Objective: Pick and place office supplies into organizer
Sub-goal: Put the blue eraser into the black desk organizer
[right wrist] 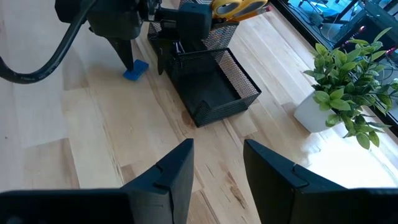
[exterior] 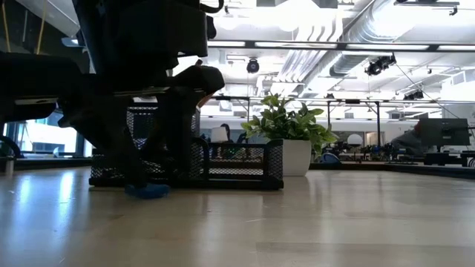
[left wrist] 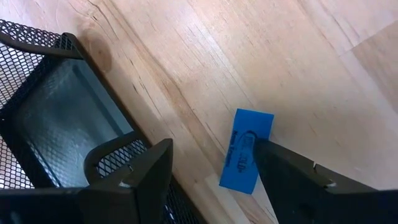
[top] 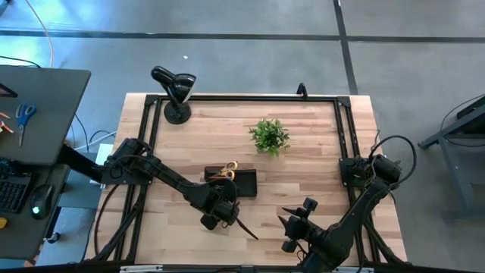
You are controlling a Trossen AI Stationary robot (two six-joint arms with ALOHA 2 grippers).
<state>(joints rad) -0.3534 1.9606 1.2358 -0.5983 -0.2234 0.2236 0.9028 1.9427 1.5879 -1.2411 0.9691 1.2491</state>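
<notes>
We count one blue eraser, one organizer and one yellow-handled scissors. We also count one plant and one lamp.

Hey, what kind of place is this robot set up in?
Probably an open-plan office or lab: exposed ceiling ducts, a side desk with a keyboard, and concrete floor around the table.
</notes>
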